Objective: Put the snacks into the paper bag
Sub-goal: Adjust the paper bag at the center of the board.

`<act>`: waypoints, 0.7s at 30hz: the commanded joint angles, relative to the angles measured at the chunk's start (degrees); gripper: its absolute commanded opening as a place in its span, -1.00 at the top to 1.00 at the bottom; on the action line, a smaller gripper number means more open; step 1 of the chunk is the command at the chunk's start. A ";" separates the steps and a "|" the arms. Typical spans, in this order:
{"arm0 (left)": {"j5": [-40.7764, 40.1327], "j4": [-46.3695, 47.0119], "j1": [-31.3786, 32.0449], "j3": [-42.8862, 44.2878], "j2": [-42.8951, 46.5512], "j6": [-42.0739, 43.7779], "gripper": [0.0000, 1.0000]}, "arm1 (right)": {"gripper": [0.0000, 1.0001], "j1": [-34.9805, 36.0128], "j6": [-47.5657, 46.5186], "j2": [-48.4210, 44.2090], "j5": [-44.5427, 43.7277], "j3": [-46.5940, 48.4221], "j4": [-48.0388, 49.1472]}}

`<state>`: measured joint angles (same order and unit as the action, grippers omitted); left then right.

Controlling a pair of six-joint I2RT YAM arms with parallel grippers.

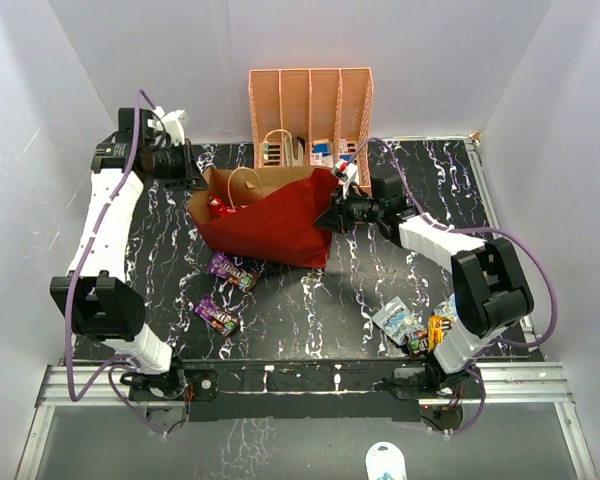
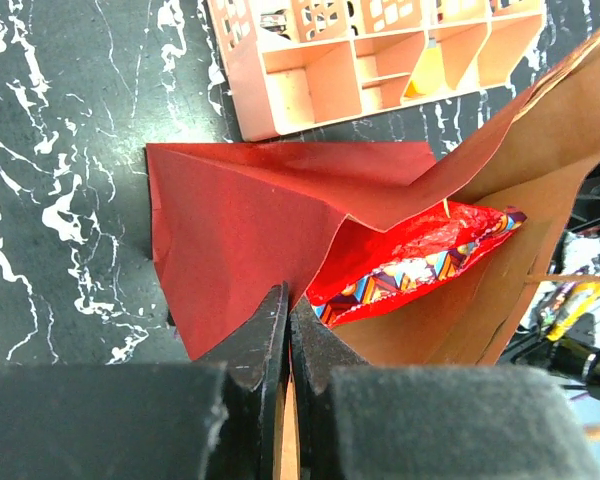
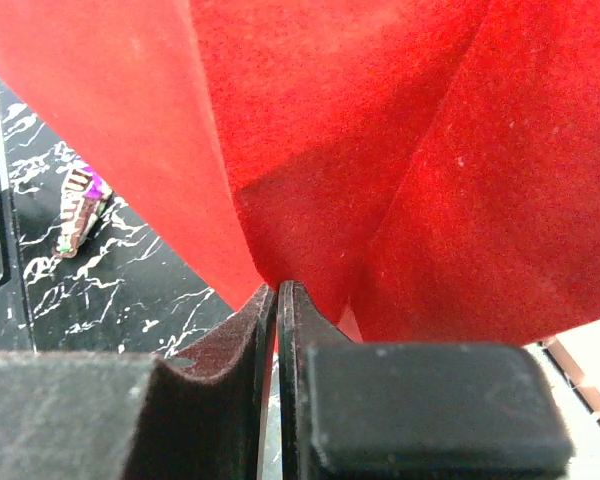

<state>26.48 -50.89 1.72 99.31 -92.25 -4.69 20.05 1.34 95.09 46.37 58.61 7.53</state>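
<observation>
While both claws pinch the paper bag (image 1: 280, 222), it stands roughly upright between them, mouth facing up.
My left gripper (image 2: 288, 305) is clamped on the mouth's rim, my right gripper (image 3: 277, 292) on a fold at the bag's right side. Thin paper: light, floppy, tear-prone, so I'd hold folded edges. The chip bag (image 2: 410, 262) inside looks crinkly and slick; the candy bars (image 1: 232, 268) lie just in front.

1. The top external view looks down from above and behind the near edge, taking in the whole worktop (image 1: 310, 300).
2. The left wrist view looks down closely into the paper bag (image 2: 240, 230) mouth, with the organizer (image 2: 370, 60) beyond.
3. The right wrist view sits almost against the bag's red wall.
4. All three share the bag.
</observation>
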 commanded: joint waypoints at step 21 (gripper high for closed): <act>9.76 1.80 -5.78 3.95 2.73 -8.35 1.00 | 0.84 -3.89 -1.42 -14.78 12.85 -9.92 6.95</act>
<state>34.92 -51.11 -4.21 99.66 -90.48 -11.75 16.58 1.41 83.05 57.19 49.01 10.41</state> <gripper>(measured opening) 0.007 0.084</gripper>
